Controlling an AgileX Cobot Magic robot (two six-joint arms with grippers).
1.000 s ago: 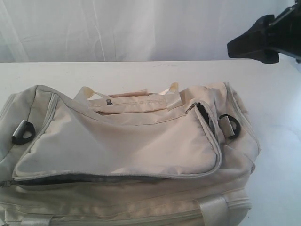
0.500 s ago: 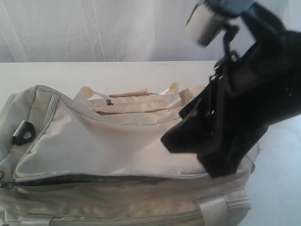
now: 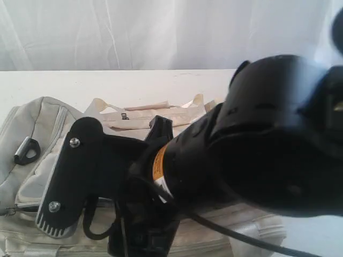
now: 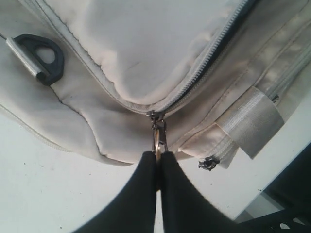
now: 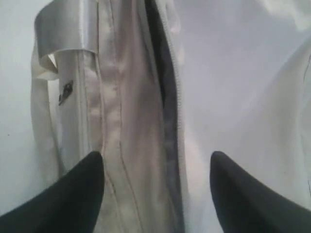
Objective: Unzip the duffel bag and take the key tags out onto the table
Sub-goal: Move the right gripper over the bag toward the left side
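Now left jaws pinch zipper pull (image 4: 158, 137); right jaws wide over duffel bag (image 5: 127, 97).

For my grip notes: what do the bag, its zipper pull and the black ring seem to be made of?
Bag: woven cream fabric, matte, with soft creases. Zipper pull: metal, it seems, since it glints. Black ring: probably moulded plastic, with a dull, smooth surface.

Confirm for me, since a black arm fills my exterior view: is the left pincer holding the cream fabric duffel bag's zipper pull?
Observer: Yes, the left pincer is shut on the small metal zipper pull of the cream fabric duffel bag.
Operator: Is the zipper open?
Observer: Yes, a gap shows dark grey lining.
Operator: And the right pincer?
Observer: The right pincer is open, pointed at that gap; no key tags visible.
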